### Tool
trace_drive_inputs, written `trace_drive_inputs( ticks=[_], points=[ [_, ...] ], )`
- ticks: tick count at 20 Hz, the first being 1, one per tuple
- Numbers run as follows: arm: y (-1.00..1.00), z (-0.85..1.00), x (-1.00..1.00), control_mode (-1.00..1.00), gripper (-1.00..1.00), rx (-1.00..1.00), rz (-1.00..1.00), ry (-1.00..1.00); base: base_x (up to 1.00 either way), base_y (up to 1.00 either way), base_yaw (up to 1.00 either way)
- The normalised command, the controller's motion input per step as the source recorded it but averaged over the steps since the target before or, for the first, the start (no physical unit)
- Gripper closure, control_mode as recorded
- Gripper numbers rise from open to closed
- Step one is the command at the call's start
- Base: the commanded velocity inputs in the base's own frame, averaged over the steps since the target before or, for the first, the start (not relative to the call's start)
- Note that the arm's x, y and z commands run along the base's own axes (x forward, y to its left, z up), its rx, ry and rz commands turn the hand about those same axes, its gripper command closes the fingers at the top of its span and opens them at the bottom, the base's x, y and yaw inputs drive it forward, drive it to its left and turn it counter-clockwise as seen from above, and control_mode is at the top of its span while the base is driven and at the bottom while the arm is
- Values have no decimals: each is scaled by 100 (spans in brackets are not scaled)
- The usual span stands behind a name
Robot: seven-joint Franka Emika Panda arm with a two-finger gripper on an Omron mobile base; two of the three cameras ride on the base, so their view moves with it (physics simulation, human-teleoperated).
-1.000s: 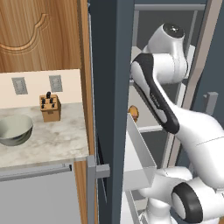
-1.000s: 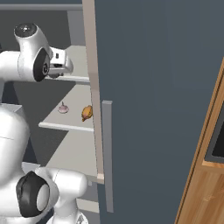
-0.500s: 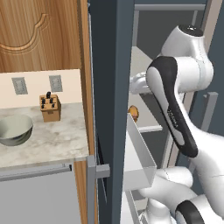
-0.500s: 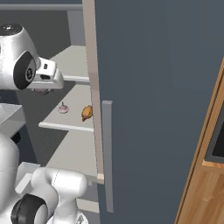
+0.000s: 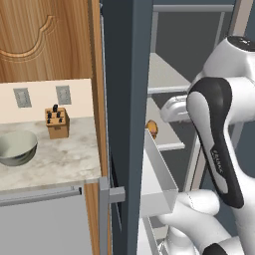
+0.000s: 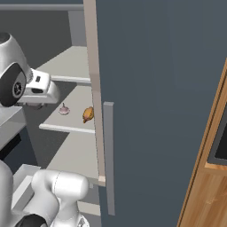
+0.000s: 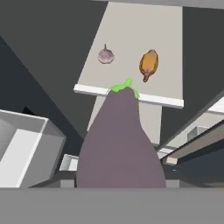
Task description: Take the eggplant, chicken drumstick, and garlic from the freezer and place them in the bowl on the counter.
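While gripper holds eggplant, garlic beside drumstick

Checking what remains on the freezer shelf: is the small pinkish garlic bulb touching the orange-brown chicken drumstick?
Apart. In the hand view, bare light grey shelf shows plainly between the garlic bulb and the chicken drumstick; the right base view shows the same gap.

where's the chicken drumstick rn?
The chicken drumstick lies on a freezer shelf, just right of the garlic in the right base view. The hand view shows both beyond the eggplant.
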Motion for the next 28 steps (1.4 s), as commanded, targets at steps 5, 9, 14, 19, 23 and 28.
trace_drive_inputs(
  ticks=[5, 9, 14, 19, 23, 28],
  points=[
    [0, -3, -28, -100, 100, 0, 0, 0, 0, 0, 0],
    [-2, -6, -24, -100, 100, 0, 0, 0, 0, 0, 0],
    [-12, -6, -5, -100, 100, 0, 0, 0, 0, 0, 0],
    [-10, 0, 0, -100, 100, 0, 0, 0, 0, 0, 0],
    [-2, 0, 0, 100, 100, 0, 0, 0, -17, -17, 0],
    [0, 0, 0, 100, 100, 0, 0, 0, -79, -57, 5]
  ],
)
